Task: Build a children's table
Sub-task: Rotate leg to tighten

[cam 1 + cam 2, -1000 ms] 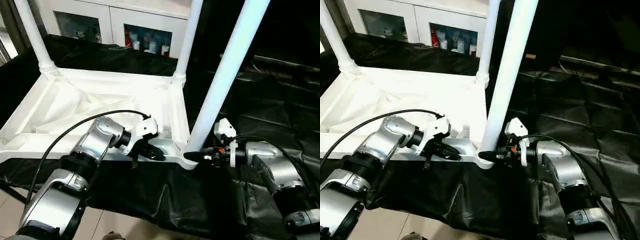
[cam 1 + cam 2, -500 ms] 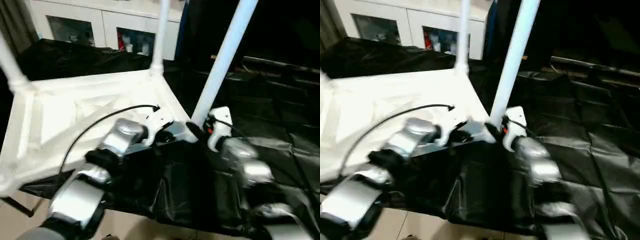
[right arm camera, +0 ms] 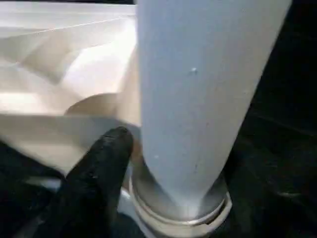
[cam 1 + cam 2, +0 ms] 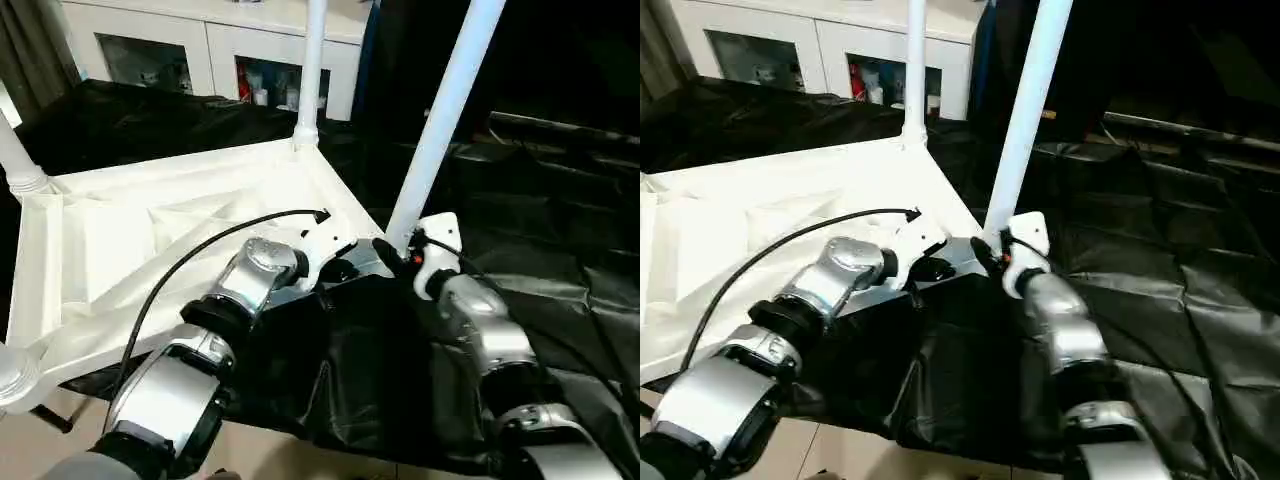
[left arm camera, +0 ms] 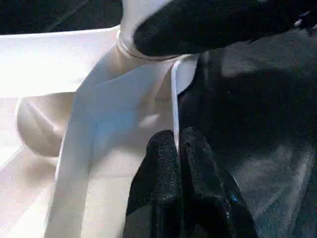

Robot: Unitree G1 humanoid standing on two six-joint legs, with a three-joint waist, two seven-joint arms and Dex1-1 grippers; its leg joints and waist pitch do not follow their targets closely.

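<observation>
the two head views look forward and down from above the silver forearms, side by side, sharing the white table top point(image 4: 150, 230) and near leg point(image 4: 440, 120). each wrist view sits very close, both facing that leg's corner socket point(image 3: 178, 208) from opposite sides.

Tabletop point(image 4: 150, 240) now swung round; near corner farther from the robot.
</observation>
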